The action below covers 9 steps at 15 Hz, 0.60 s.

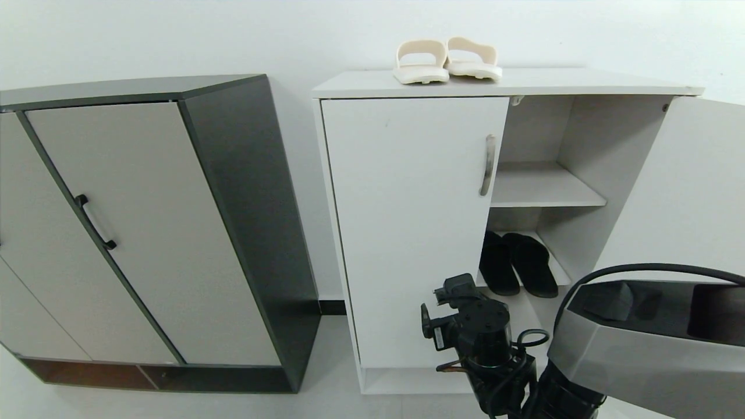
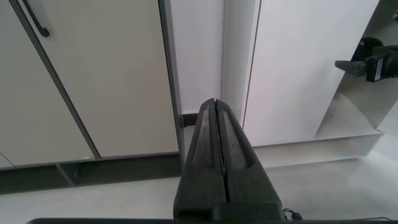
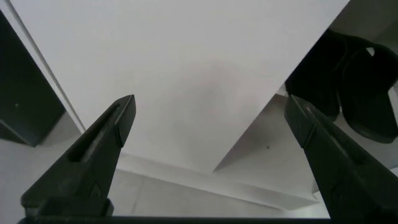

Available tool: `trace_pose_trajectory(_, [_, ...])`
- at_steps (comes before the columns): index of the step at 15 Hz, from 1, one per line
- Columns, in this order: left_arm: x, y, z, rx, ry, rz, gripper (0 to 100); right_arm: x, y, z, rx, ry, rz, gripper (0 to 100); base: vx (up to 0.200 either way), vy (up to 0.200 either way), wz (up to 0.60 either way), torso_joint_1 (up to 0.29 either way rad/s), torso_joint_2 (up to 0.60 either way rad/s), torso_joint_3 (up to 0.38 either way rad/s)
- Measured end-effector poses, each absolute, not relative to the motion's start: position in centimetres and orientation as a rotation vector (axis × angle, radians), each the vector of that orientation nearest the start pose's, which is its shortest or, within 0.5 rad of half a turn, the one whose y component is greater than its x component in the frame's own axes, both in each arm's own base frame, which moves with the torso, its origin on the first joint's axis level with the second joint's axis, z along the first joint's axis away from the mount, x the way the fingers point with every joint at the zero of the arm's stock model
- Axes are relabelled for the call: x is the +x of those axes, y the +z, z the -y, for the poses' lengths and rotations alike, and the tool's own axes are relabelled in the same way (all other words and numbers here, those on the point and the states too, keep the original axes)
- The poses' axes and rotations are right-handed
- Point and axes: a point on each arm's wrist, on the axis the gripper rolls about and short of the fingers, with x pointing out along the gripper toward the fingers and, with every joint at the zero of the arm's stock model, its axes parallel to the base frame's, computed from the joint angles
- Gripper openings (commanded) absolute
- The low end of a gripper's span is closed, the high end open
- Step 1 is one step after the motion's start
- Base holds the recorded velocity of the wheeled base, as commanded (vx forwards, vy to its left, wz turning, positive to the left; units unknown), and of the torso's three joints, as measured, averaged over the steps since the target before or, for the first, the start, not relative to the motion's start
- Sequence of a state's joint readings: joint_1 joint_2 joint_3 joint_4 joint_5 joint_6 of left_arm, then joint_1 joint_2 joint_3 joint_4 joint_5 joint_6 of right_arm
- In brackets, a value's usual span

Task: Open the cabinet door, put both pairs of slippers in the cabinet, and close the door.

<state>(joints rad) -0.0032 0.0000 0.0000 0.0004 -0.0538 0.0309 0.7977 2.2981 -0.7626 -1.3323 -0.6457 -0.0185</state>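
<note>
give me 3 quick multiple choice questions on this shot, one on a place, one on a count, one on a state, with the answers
1. Where are the black slippers?
A on the floor
B inside the white cabinet, low down
C on a chair

2. How many pairs of slippers are there?
A one
B two
C three

3. How does the right gripper stand?
A open
B shut on a slipper
C shut with nothing held

Answers:
1 B: they lie side by side behind the open door.
2 B: the black pair, plus the cream slippers on the cabinet's top.
3 A: its fingers stand wide apart with nothing between them.
</note>
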Motion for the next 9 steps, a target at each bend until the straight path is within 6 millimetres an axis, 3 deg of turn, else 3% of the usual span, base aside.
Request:
trace_pose_trajectory(2, [-2.28, 7.51, 0.11, 0.031, -0.057, -0.002, 0, 27.29, 3.23, -26.0, -0.154, 0.154, -0.152, 100, 0.0, 0.0, 0.0, 0.024, -0.15, -0.356])
trace_pose_trajectory(9, [-2.28, 7.55, 0.12, 0.031, -0.056, 0.001, 0, 27.3, 3.17, -25.99, -0.155, 0.153, -0.153, 100, 0.0, 0.0, 0.0, 0.088, -0.5, -0.351])
